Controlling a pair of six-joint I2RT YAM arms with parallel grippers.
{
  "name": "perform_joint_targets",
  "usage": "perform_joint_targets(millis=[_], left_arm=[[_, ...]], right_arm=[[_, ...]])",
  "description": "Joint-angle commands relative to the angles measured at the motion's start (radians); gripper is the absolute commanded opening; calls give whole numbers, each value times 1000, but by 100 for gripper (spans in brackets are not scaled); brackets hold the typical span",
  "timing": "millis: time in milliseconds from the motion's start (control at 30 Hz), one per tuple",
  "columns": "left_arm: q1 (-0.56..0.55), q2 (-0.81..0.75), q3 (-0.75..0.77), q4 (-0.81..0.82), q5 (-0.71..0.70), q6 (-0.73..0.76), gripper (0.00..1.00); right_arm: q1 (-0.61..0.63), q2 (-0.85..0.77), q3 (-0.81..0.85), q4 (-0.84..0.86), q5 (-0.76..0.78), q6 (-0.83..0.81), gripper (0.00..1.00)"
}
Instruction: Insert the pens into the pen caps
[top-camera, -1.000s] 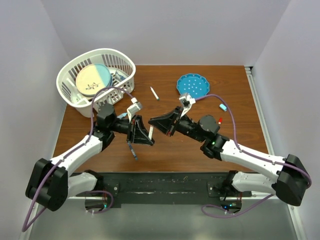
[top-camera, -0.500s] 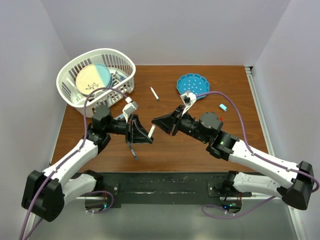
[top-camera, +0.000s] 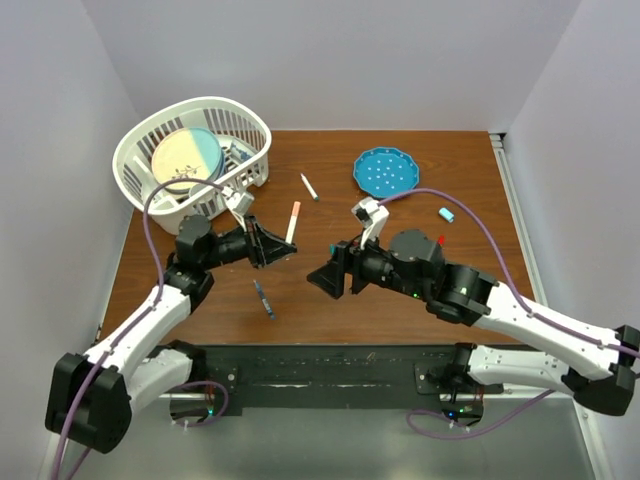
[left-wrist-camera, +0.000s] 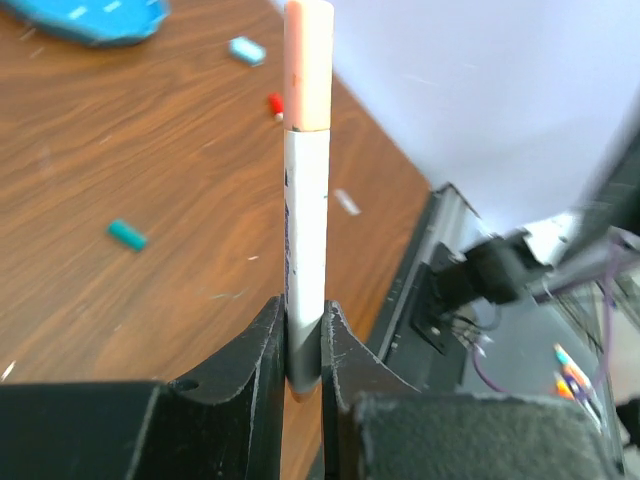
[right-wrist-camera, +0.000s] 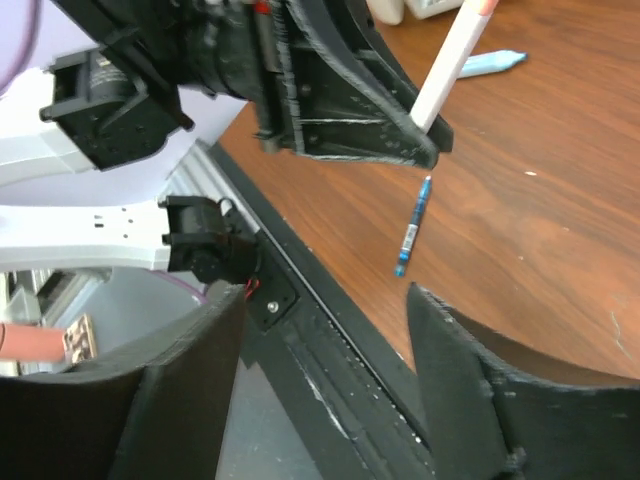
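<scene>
My left gripper (top-camera: 277, 246) is shut on the lower end of a white pen (top-camera: 292, 226), which wears a salmon pink cap (left-wrist-camera: 308, 60) on its far end. In the left wrist view the pen (left-wrist-camera: 305, 210) stands upright between the jaws of the left gripper (left-wrist-camera: 303, 312). My right gripper (top-camera: 323, 280) hangs open and empty just right of it, a short gap away. A dark blue pen (top-camera: 263, 299) lies on the table below the left gripper. Another white pen (top-camera: 310, 187) lies farther back. Light blue (top-camera: 446, 214) and red (top-camera: 440, 240) pen caps lie at the right.
A white basket (top-camera: 256, 130) holding a round plate stands at the back left. A blue dish (top-camera: 386, 171) sits at the back centre. In the left wrist view a green cap (left-wrist-camera: 127, 234) lies on the wood. A light blue pen (right-wrist-camera: 492, 62) shows in the right wrist view.
The right gripper has opened, let go of the salmon cap that is now on the pen, and drawn back towards the front. The left gripper has moved back and left with the capped pen.
</scene>
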Motion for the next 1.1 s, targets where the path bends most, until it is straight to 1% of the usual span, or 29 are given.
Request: perform_joint_targets(millis=[0, 33, 67, 133, 167, 200, 267, 333, 467, 567, 633, 733, 900, 967, 1033, 1067], left_arm=[[-34, 112, -22, -19, -186, -45, 0], [-74, 129, -25, -13, -212, -57, 0], [-99, 149, -19, -10, -282, -66, 0], [-161, 211, -3, -27, -350, -95, 0], [-172, 238, 17, -36, -396, -108, 0], [-183, 296, 26, -45, -408, -143, 0], [-200, 347, 46, -53, -451, -192, 0], [-220, 392, 46, -59, -525, -229, 0], [-237, 453, 49, -30, -559, -298, 0], [-245, 543, 80, -54, -554, -322, 0], [-252, 561, 84, -70, -579, -338, 0], [-265, 578, 75, -79, -603, -367, 6], [-277, 601, 77, -129, -626, -384, 18], [-278, 602, 75, -133, -617, -390, 23], [-281, 596, 74, -136, -617, -390, 25], [-283, 585, 72, -139, -619, -388, 29]], right_arm=[[2, -81, -44, -58, 131, 32, 73], [1, -89, -49, -79, 152, 37, 74], [1, -98, -50, -98, 172, 37, 74], [1, -106, -52, -149, 220, 52, 75], [1, -115, -47, -169, 238, 84, 75], [1, -120, -44, -206, 257, 102, 75], [1, -135, -35, -250, 321, 153, 75], [1, -150, -39, -292, 360, 161, 75], [1, -193, -85, -284, 370, 142, 75], [1, -199, -85, -309, 403, 149, 75], [1, -193, -79, -329, 413, 144, 75], [2, -181, -69, -347, 432, 139, 75], [2, -160, -59, -362, 441, 130, 75], [1, -140, -50, -370, 443, 115, 75], [2, -123, -55, -361, 461, 81, 75], [1, -114, -65, -341, 467, 58, 75]])
